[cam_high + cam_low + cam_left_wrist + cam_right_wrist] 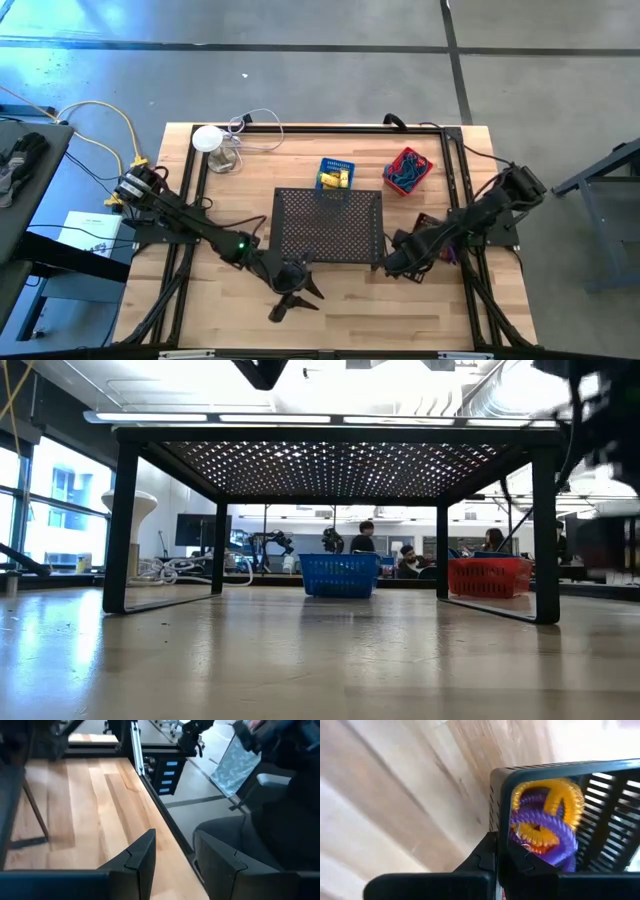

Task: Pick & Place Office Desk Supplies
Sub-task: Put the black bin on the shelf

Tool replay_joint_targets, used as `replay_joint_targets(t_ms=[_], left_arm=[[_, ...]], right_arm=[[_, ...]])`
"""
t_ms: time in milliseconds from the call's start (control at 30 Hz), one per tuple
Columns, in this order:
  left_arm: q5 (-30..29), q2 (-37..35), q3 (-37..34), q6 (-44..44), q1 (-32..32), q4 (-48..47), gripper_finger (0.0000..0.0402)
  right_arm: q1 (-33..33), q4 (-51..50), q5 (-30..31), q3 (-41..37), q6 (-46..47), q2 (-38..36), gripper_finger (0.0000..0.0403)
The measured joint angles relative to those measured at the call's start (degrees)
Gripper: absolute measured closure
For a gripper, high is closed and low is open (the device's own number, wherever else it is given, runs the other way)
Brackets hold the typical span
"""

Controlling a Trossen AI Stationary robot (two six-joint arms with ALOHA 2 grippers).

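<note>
A tangle of purple and orange-yellow coil rings (545,815) lies in a small dark slatted bin (610,800) at the table's right (428,226). My right gripper (504,851) points down, shut, with its tips at the bin's near corner beside the rings; in the high view my right gripper (400,263) is just right of the mesh tray. A blue basket (335,175) holds yellow packets. A red basket (407,170) holds blue rubber bands. My left gripper (297,297) stands open over bare wood near the front edge, nothing between its fingers (145,855). My right gripper comes from above with its fingers (487,852) shut, no gap showing. The ring tangle's lower edge (527,842) and the bin's corner wall (493,820) both lie right at the tips. Whether the fingers have hold of a ring, the wall or nothing, I cannot tell.
The large black mesh tray (330,225) stands on legs in the table's middle, between both arms. A white round-topped object (210,140) with a cable sits at the far left. The low view shows people in the room beyond. Bare wood lies along the front edge (400,320).
</note>
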Motion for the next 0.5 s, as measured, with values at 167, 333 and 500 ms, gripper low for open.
replay_joint_targets(t_ms=[167,333,500], left_arm=[[0.1,0.0,0.0,-4.5,0.0,-1.3,0.0270],[0.0,0.0,0.0,-5.3,-0.4,-2.2,0.0270],[0.0,0.0,0.0,-5.5,-1.1,-2.8,0.0270]], right_arm=[[2.8,-10.0,0.3,9.4,4.4,0.0,0.0400],[4.3,-15.3,2.1,18.4,5.1,0.0,0.0400],[3.6,-15.1,8.8,27.0,0.4,0.0,0.0400]])
